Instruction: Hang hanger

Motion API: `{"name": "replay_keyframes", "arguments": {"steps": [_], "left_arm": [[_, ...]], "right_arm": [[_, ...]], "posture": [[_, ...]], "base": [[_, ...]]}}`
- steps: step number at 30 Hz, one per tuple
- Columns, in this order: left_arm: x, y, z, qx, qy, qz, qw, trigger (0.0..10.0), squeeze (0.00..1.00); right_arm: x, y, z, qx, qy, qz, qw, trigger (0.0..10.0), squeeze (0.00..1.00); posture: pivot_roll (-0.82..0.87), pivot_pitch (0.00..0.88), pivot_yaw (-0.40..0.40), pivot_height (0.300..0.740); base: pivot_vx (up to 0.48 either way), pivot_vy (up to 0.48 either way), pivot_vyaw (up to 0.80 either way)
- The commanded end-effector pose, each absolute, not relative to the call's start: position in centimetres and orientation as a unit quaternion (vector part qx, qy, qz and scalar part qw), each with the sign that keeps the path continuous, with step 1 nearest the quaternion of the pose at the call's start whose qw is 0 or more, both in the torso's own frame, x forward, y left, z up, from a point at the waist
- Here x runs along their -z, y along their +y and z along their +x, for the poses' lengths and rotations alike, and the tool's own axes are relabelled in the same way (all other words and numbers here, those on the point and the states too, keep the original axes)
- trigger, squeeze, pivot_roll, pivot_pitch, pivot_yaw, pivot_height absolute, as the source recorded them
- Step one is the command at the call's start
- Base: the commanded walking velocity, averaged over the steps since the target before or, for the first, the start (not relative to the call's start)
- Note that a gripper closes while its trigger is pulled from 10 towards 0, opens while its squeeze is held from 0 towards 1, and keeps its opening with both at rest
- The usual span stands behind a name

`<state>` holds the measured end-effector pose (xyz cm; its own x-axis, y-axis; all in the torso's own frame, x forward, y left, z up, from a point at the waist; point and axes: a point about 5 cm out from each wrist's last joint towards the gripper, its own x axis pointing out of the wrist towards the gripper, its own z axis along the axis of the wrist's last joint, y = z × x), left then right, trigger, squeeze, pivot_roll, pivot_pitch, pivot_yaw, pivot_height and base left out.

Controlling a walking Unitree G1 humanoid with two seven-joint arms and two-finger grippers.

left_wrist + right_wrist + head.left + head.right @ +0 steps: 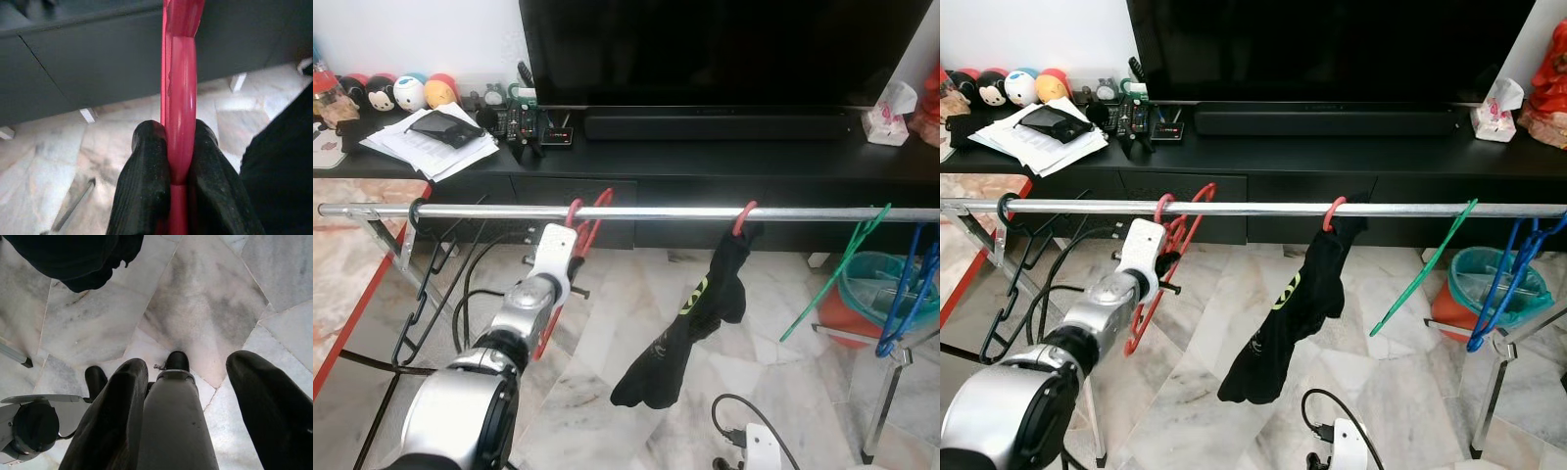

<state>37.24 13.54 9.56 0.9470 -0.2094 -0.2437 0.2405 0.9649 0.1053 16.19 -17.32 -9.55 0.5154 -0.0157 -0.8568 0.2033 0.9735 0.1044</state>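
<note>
The left claw (pixel 178 169) was clamped on the red hanger (pixel 1163 284), whose hook already sat over the rail (pixel 1263 208) just above; only release remained. The right claw (pixel 195 396) hung apart, idle.

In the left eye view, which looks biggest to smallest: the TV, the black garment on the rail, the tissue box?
1. TV, the widest thing there by far.
2. Black garment, hanging from the rail.
3. Tissue box, smallest.
The garment hangs nearer the camera, which enlarges it, but the order is clear.
</note>
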Motion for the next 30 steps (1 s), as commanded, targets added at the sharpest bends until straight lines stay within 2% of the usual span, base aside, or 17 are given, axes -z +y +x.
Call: {"name": "replay_keyframes", "arguments": {"steps": [1, 12, 30], "left_arm": [[-9.4, 14.2, 37.0, 0.1, 0.101, 0.05, 0.989, 10.0, 0.0], [-8.8, 14.9, 35.6, 0.091, 0.052, 0.03, 0.994, 10.0, 0.0], [-9.3, 15.8, 35.2, 0.102, 0.03, 0.039, 0.994, 10.0, 0.0]], "right_arm": [[9.5, -17.5, 16.3, 0.069, 0.485, 0.096, 0.867, 10.0, 0.0], [9.1, -18.3, 16.9, 0.091, 0.464, 0.094, 0.876, 10.0, 0.0], [9.2, -18.2, 16.7, 0.083, 0.471, 0.083, 0.875, 10.0, 0.0]], "posture": [[0.09, 0.078, -0.012, 0.736], [0.11, 0.055, -0.055, 0.736], [0.11, 0.03, -0.05, 0.736]], "base": [[0.0, 0.0, 0.0], [0.0, 0.0, 0.0], [0.0, 0.0, -0.76]]}}
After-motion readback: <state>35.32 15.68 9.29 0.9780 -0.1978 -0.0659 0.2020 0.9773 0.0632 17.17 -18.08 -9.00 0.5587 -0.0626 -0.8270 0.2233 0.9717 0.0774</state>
